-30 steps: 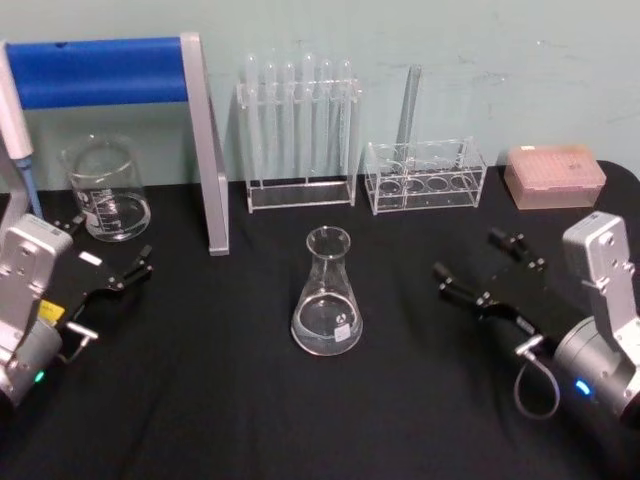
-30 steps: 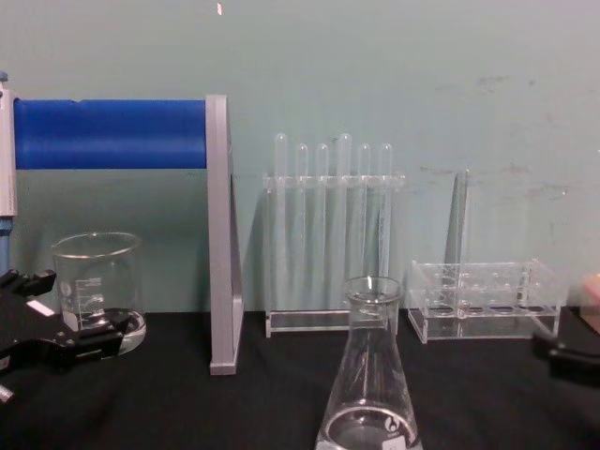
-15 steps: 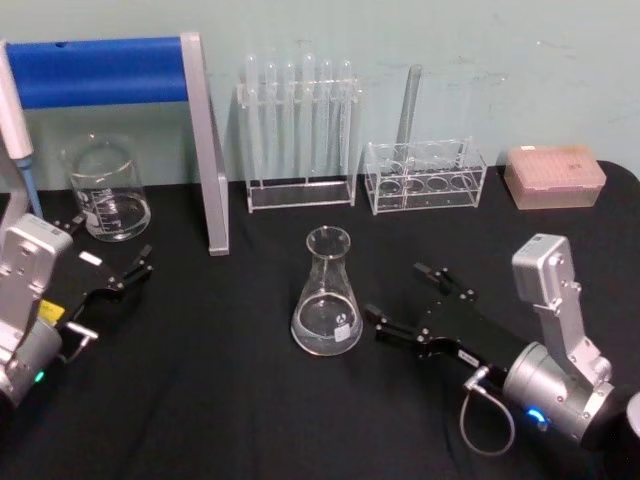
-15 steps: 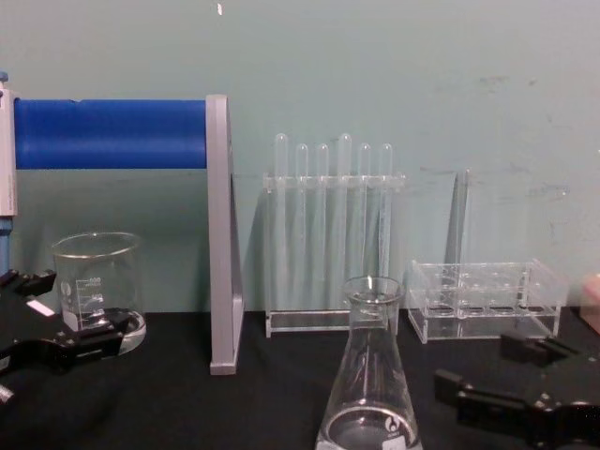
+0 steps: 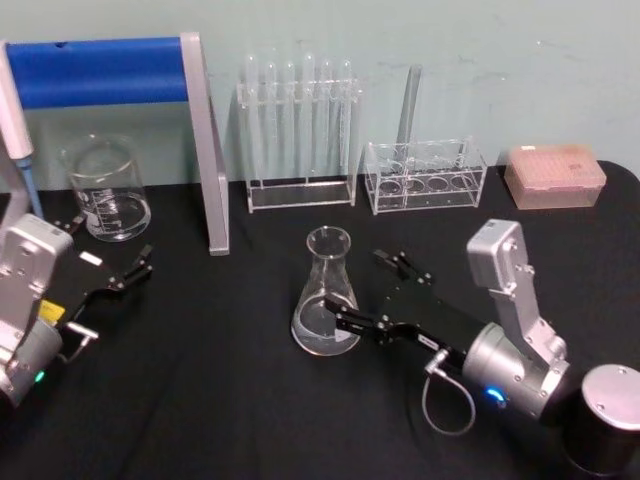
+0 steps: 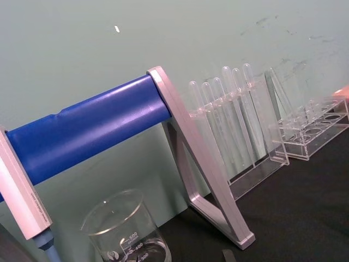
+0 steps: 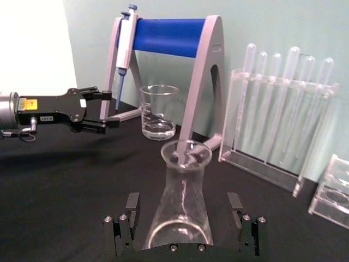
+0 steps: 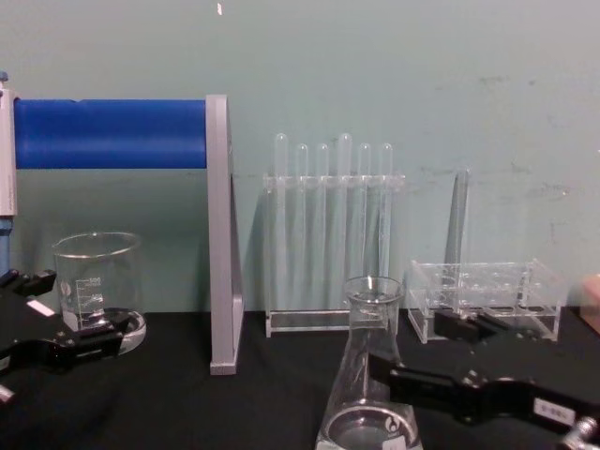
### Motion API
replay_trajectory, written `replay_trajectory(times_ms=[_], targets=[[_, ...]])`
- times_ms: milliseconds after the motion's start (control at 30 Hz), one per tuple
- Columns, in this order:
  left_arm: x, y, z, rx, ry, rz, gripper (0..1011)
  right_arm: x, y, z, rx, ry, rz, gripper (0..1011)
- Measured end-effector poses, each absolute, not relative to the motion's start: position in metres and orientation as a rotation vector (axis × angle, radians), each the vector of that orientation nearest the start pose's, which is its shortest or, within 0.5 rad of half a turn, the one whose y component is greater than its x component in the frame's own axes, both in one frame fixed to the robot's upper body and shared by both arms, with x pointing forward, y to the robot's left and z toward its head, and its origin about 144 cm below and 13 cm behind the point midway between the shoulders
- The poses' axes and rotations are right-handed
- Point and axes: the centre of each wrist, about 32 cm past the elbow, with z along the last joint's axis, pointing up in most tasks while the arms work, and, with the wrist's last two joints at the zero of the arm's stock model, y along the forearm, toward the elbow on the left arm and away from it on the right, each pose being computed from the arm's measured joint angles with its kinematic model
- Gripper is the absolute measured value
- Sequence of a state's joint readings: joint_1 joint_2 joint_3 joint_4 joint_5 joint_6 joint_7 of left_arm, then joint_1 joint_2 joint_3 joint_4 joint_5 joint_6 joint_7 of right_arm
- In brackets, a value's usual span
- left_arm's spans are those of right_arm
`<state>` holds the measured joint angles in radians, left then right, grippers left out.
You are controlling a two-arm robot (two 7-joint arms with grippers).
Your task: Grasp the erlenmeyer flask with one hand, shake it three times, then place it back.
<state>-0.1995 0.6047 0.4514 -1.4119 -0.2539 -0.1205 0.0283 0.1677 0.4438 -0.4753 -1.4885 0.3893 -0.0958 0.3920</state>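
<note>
Erlenmeyer flask [image 5: 326,298] stands upright just ahead of the right gripper's [image 5: 356,284] wide-open fingers, untouched.

- The beaker [image 6: 122,229] carries printed graduation marks. In the left wrist view, 2 of its numbers read 400 and 300, beside a small logo too faint to make out.
- A white label [image 8: 548,410] on the right end effector [image 8: 408,345] bears dark print too small to read.
- A yellow label [image 7: 28,102] and a white strip [image 7: 46,118] on the left end effector [image 7: 113,109] are illegible.
- The erlenmeyer flask [image 5: 326,300] has a small white mark [image 5: 342,320] near its base, unreadable.
</note>
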Motion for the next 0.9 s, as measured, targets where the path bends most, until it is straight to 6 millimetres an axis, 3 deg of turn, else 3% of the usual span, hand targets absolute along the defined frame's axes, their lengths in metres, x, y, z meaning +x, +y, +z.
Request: replay_trajectory(times_ms=[900], targets=[[0.489,0.31,1.14,0.304,-0.285,1.248,1001,0.513,-0.206,1.14,-0.052,-0.051,-0.747,1003]])
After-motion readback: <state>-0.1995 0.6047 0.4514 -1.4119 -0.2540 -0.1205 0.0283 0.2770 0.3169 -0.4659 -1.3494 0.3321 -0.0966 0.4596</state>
